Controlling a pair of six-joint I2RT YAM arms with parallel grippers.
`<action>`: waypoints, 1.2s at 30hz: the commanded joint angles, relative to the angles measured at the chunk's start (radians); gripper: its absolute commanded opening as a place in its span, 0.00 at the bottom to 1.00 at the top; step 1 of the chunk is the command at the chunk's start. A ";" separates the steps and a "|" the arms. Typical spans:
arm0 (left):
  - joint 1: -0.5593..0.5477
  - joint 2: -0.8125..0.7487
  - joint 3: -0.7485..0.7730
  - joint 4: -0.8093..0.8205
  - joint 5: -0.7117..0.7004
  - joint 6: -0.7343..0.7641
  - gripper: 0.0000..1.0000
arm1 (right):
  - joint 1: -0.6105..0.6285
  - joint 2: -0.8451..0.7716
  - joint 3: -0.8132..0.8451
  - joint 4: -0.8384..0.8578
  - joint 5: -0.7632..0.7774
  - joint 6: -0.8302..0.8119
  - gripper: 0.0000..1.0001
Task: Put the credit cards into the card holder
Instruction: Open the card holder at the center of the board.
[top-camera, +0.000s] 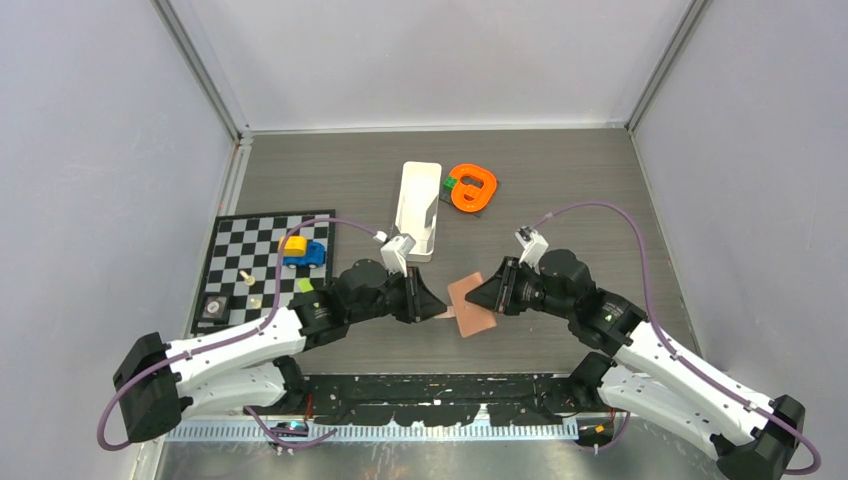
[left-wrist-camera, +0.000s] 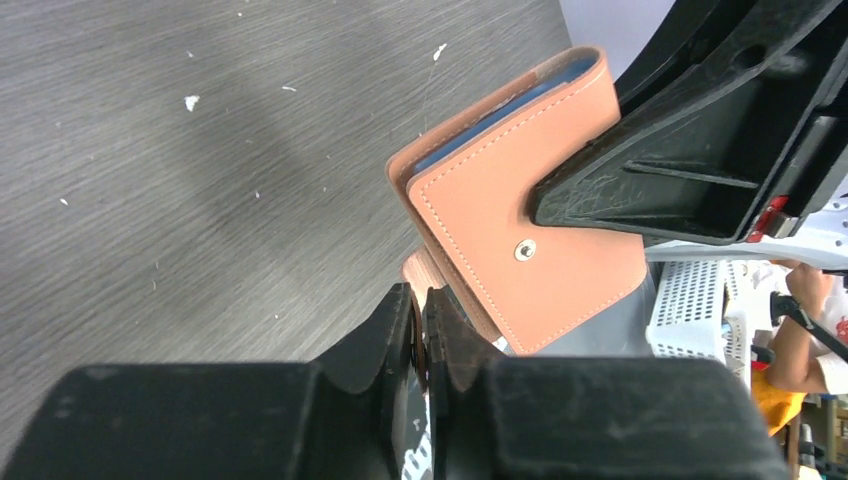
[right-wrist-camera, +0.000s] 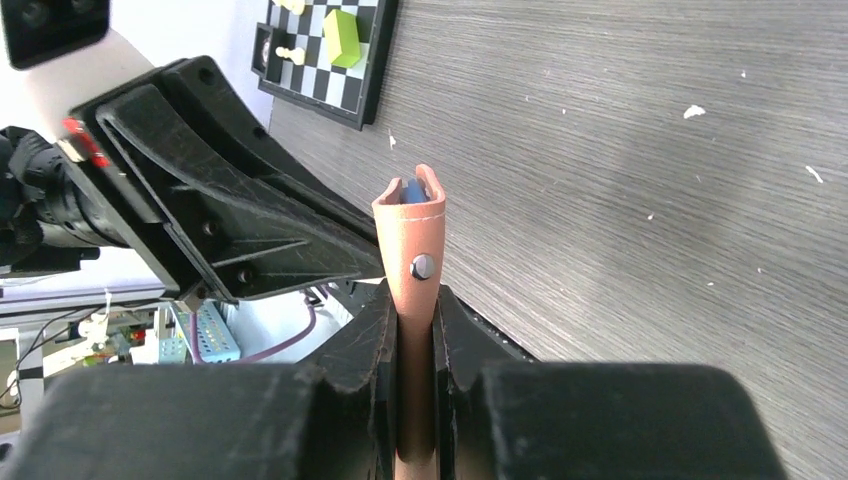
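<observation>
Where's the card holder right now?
The card holder is mid-table in the top view, just near of the white tray, clamped by the right gripper with the left gripper pinching its other side.

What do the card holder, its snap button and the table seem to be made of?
The card holder looks like matte tan leather or imitation leather: pale stitching lines its edges and it curves softly at the fold. Its snap button seems metal, as it shines silver. The table looks like dark grey wood-grain laminate, with fine streaks; real wood cannot be excluded.
</observation>
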 joint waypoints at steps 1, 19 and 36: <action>0.011 -0.027 -0.009 0.043 0.002 0.002 0.05 | 0.002 -0.006 -0.023 0.034 0.025 0.009 0.01; 0.030 0.141 -0.097 0.056 0.096 0.054 0.00 | 0.025 0.301 -0.187 0.146 0.222 0.031 0.69; 0.058 -0.064 -0.125 -0.300 -0.090 0.065 0.00 | 0.149 0.393 -0.195 0.373 0.129 0.152 0.55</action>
